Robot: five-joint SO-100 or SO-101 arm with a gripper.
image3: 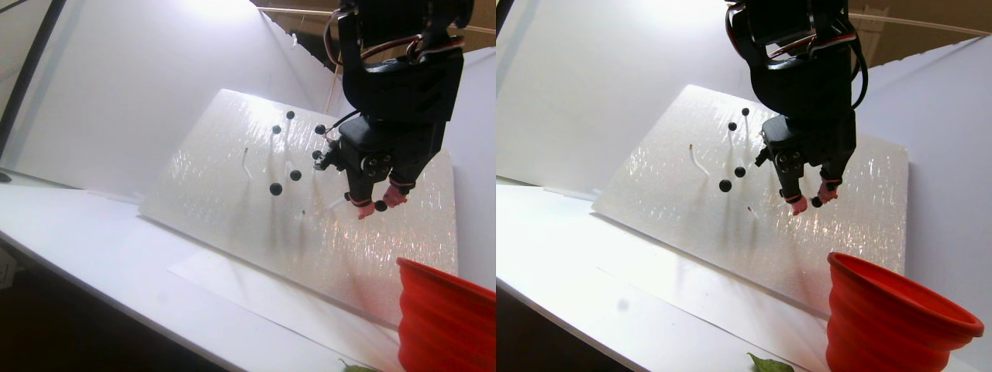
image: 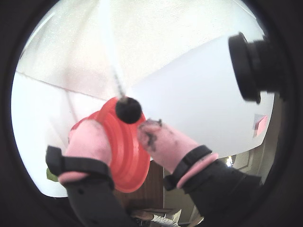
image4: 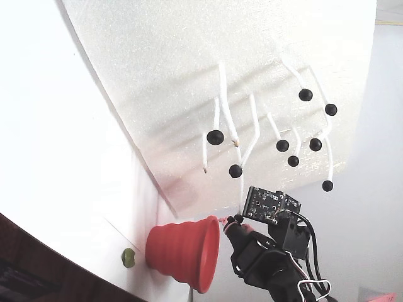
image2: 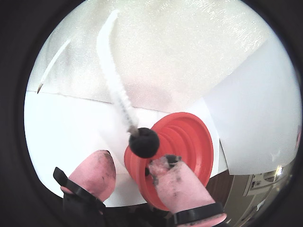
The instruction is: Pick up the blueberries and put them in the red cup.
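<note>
Against the white tilted board (image4: 189,69), the end effector (image2: 135,165) hangs open around one berry (image2: 144,143) on its stem above the cup (image2: 182,146), most berries (image4: 283,145) unpicked.

The blueberries (image4: 215,136) are glossy black balls on thin white stems (image2: 113,80), set against a white board (image3: 232,147) with a fine sparkling grain. The red cup (image2: 182,137) is plain red with stepped ridges. The tool (image: 124,137) has pink fingertips (image: 90,139) smudged with black, on a black body. The desk (image3: 93,232) is white, and a small yellow-green blob (image4: 128,257) lies on it.
</note>
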